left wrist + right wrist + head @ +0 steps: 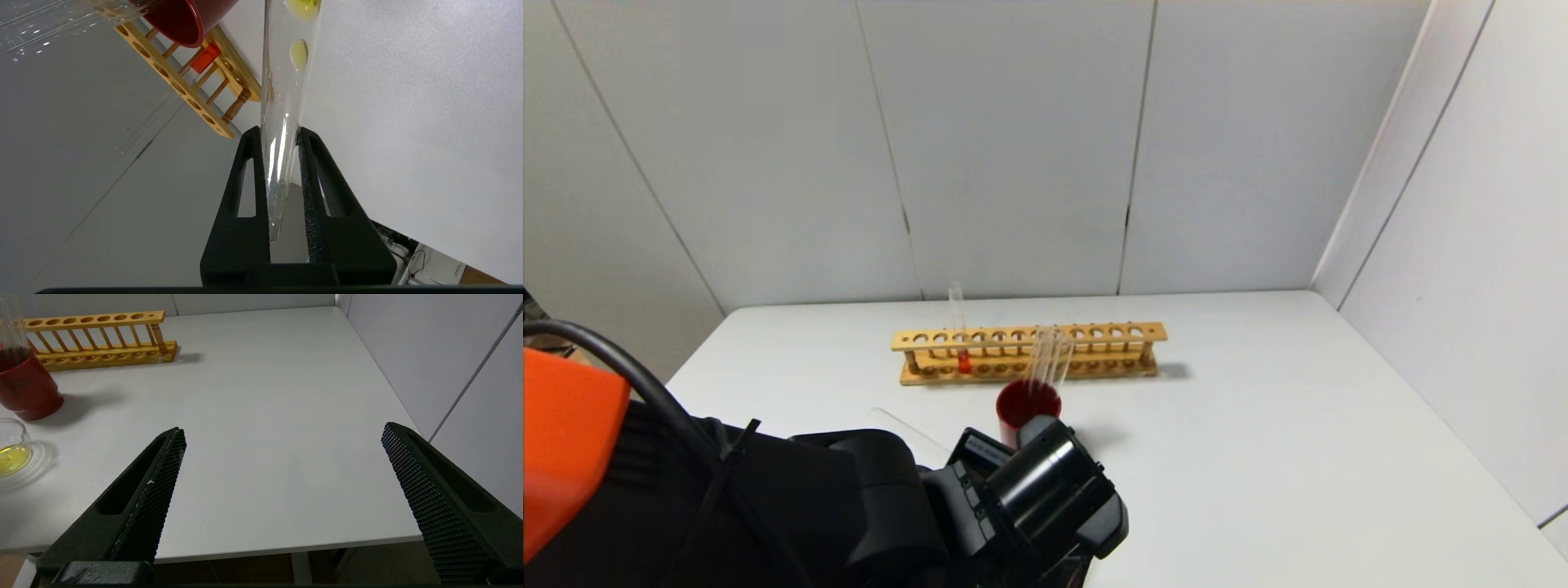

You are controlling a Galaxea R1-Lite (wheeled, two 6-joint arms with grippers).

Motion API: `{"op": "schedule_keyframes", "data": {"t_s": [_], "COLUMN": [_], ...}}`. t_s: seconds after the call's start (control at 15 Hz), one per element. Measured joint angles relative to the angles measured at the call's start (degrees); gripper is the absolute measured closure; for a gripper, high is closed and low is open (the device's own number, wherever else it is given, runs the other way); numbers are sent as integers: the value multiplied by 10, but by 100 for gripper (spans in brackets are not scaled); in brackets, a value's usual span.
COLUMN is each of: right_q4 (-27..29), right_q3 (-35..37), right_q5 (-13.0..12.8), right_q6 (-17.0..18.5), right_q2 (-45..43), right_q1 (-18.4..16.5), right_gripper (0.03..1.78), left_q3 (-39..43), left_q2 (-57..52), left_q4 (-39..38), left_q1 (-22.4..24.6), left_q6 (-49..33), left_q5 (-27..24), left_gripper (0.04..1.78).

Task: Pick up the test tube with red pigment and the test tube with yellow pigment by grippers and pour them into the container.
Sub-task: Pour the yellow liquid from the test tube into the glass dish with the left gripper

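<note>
Half is done: yellow liquid sits in the container [12, 451] near the desk's front edge; the left gripper [282, 134] clamps the test tube with yellow pigment [286, 102], the right gripper [282, 465] gapes idle, and the test tube with red pigment [961, 339] waits racked.

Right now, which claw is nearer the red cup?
Left. The left claw, shut on the test tube with yellow pigment, is right beside the red cup. The right claw is open, hovering over bare table off to the cup's right.
</note>
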Motion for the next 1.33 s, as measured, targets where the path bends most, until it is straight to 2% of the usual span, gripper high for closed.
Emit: {"op": "schedule_keyframes", "data": {"t_s": [0.6, 1.0, 1.33], "right_q4": [0, 0, 0], "right_q3": [0, 0, 0], "right_q5": [0, 0, 0], "right_q6": [0, 0, 0], "right_q2": [0, 0, 0], "right_q1": [0, 0, 0], "right_gripper": [6, 6, 6], "left_q3": [-36, -81, -98], "left_q2": [16, 25, 39], "left_q4": [36, 114, 126], "left_q1": [-8, -14, -15], "left_q6": [0, -1, -1], "left_q5": [2, 10, 21], "left_gripper": [153, 153, 153]}}
